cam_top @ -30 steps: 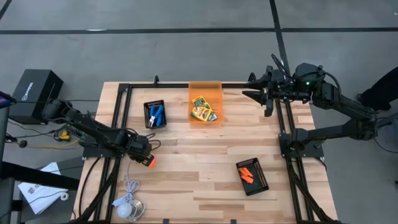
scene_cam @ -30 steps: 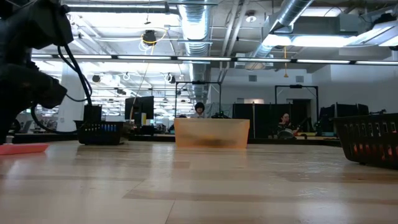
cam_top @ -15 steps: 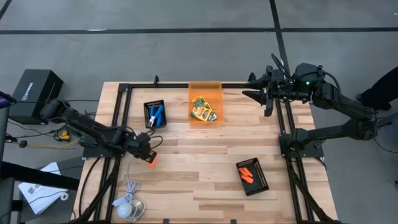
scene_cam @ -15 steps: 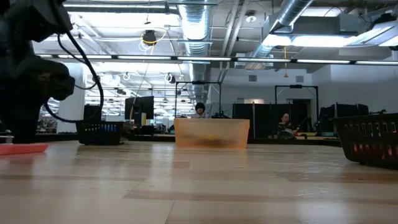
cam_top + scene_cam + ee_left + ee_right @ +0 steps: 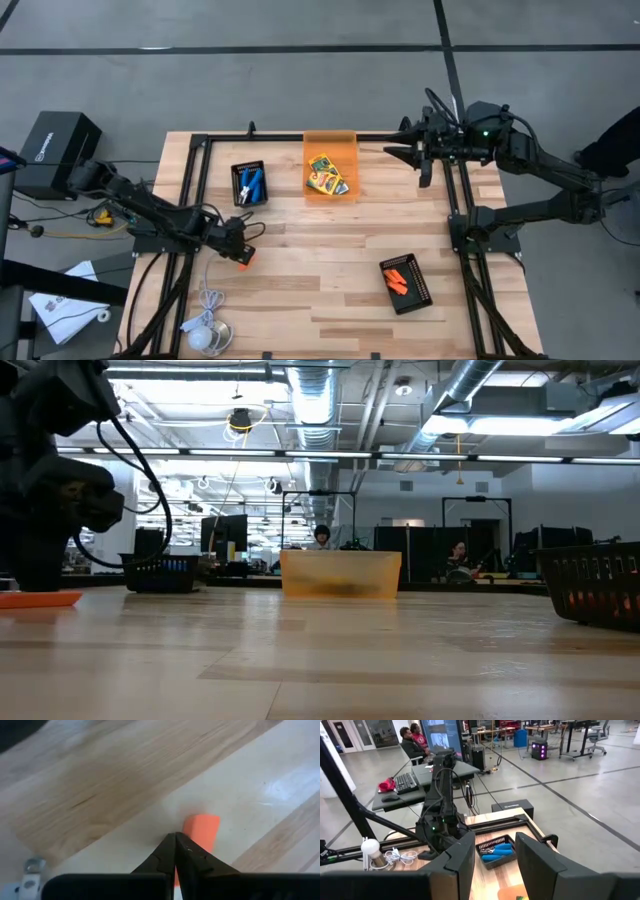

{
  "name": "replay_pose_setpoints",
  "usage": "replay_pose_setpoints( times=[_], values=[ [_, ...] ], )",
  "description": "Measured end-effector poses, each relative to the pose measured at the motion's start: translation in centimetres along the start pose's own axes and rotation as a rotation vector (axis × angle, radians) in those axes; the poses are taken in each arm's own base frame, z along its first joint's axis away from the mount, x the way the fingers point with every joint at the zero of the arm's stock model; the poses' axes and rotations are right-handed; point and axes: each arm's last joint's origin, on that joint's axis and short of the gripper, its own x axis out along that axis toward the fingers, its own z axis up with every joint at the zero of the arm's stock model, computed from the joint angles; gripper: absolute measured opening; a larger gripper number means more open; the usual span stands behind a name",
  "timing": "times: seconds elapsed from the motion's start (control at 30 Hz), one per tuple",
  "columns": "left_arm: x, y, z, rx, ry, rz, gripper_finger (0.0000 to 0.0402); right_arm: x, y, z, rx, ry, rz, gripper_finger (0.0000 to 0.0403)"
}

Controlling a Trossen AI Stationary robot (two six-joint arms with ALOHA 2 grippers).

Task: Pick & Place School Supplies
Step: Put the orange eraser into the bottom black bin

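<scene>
Two black trays (image 5: 249, 185), one orange bin (image 5: 331, 146), two crayon boxes (image 5: 325, 175).

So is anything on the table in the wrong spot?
One orange piece lies on the bare wood at the left gripper, whose jaws are shut. The other orange pieces sit in a black tray.

A large open workshop with a grey concrete floor (image 5: 300, 90) crossed by dark lines; exposed silver ducts (image 5: 320, 400) and strip lights overhead; desks with monitors (image 5: 442, 732); two seated people (image 5: 415, 740) in the distance.
</scene>
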Motion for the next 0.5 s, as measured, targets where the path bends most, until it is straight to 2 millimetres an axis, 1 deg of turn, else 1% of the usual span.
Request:
replay_pose_setpoints(
  times=[0.17, 0.37, 0.5],
  values=[
    [-0.5, 0.0, 0.1, 0.001, -0.026, -0.026, 0.0, 0.0, -0.4, 0.0, 0.004, 0.003, -0.021, 0.0132],
    [-1.2, 0.5, 0.1, 0.001, -0.052, -0.006, 0.0, 0.0, -0.7, 0.0, 0.007, 0.002, -0.036, 0.0132],
    [-1.8, 0.4, 0.2, 0.027, -0.066, -0.052, 0.0, 0.0, -0.8, 0.0, 0.007, 0.001, -0.039, 0.0132]
  ],
)
